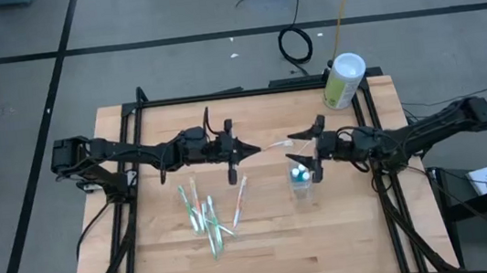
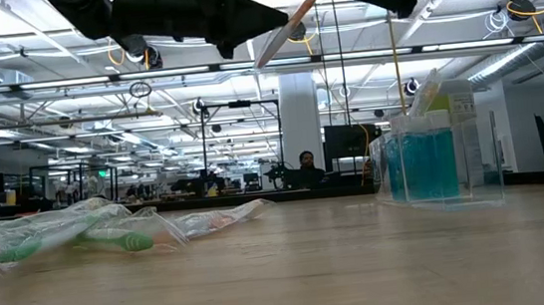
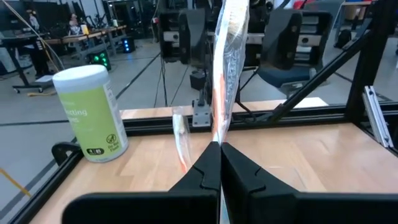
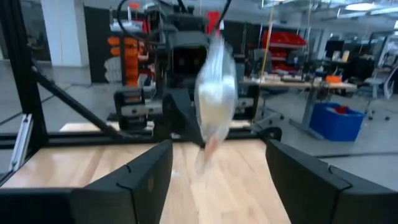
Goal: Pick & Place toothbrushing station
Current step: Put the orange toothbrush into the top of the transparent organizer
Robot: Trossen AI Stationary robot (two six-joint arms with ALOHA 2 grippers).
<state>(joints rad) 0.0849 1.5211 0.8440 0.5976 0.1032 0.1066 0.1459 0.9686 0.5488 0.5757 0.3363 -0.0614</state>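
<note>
The left gripper is pinching a wrapped toothbrush; a green canister is standing near the table's edge.

Pale-green canister with white lid at table's far corner, black cable coil on floor

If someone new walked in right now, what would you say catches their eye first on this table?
Most striking is the wrapped toothbrush held in mid-air above the table's middle, pinched by the shut left gripper, with the open right gripper facing it. Below the right gripper stands the clear cup, and more wrapped toothbrushes lie scattered under the left arm.
</note>
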